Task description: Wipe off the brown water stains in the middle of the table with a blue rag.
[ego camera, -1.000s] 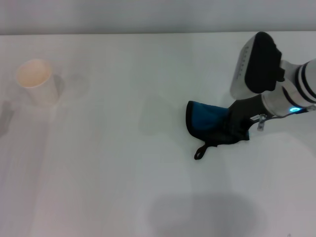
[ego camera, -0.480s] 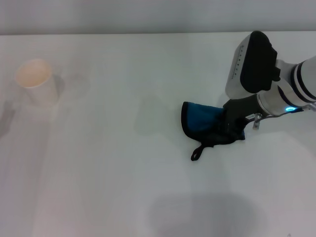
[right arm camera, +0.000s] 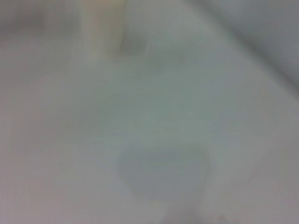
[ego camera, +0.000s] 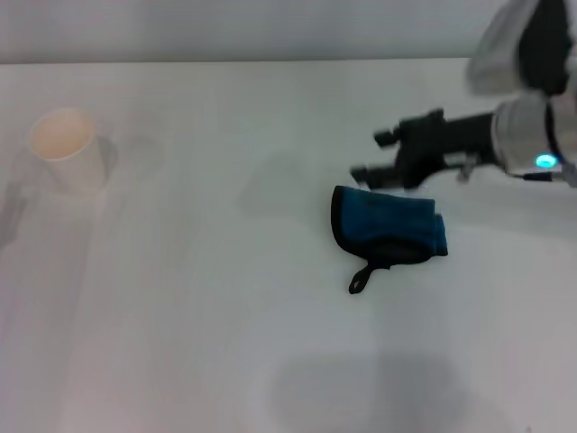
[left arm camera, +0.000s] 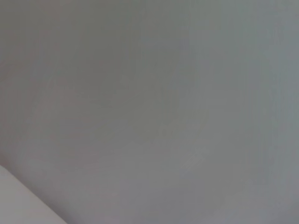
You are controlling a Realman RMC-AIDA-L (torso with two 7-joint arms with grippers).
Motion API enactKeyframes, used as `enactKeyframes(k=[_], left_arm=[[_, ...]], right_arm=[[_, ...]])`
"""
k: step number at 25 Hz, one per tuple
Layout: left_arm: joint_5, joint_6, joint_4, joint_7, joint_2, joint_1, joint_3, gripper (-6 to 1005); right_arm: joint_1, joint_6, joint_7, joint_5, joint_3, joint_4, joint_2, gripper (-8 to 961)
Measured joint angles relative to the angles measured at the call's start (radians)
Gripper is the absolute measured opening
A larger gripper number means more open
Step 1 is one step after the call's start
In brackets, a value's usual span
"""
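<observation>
The blue rag (ego camera: pixel 389 231), with black edging and a small black loop strap, lies flat on the white table (ego camera: pixel 225 316) right of centre. My right gripper (ego camera: pixel 370 155) hangs open just behind and above it, with its dark fingers (ego camera: pixel 386 137) apart, nothing between them, and not touching the cloth. No brown water stains show in any view; only a faint grey shadow lies left of the rag. The left gripper is out of view, and its wrist view shows only a plain grey surface.
A white paper cup (ego camera: pixel 65 149) with a beige inside stands at the far left of the table. In the right wrist view I make out blurred tabletop with a dim shadow patch (right arm camera: pixel 163 172), the cup at the top left and the table's edge at the upper right.
My right gripper has let go of the blue rag, opened, and lifted up and toward the back. The rag stays where it was set down.
</observation>
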Motion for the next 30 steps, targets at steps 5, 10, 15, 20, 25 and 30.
enactKeyframes(k=[5, 10, 15, 20, 25, 30], left_arm=[[0.005, -0.002, 0.001, 0.003, 0.001, -0.009, 0.001, 887], [-0.001, -0.001, 0.002, -0.002, 0.002, -0.019, -0.005, 888], [-0.003, -0.004, 0.002, -0.003, 0.000, -0.034, -0.006, 888], [-0.003, -0.006, 0.002, 0.008, -0.002, -0.053, -0.006, 888], [0.009, -0.007, -0.004, 0.122, -0.003, -0.077, -0.001, 888], [0.035, -0.009, -0.008, 0.294, -0.005, -0.082, 0.002, 887]], right_arm=[[-0.025, -0.017, -0.147, 0.446, 0.168, 0.133, -0.007, 658], [-0.014, -0.137, -0.305, 0.768, 0.438, 0.399, -0.011, 694], [-0.038, -0.194, -0.533, 0.952, 0.666, 0.636, -0.008, 687], [-0.072, -0.186, -1.014, 1.117, 0.725, 0.819, 0.001, 682], [-0.049, -0.115, -1.432, 1.287, 0.727, 0.962, 0.007, 679], [-0.020, -0.047, -1.508, 1.315, 0.728, 0.998, 0.010, 684]])
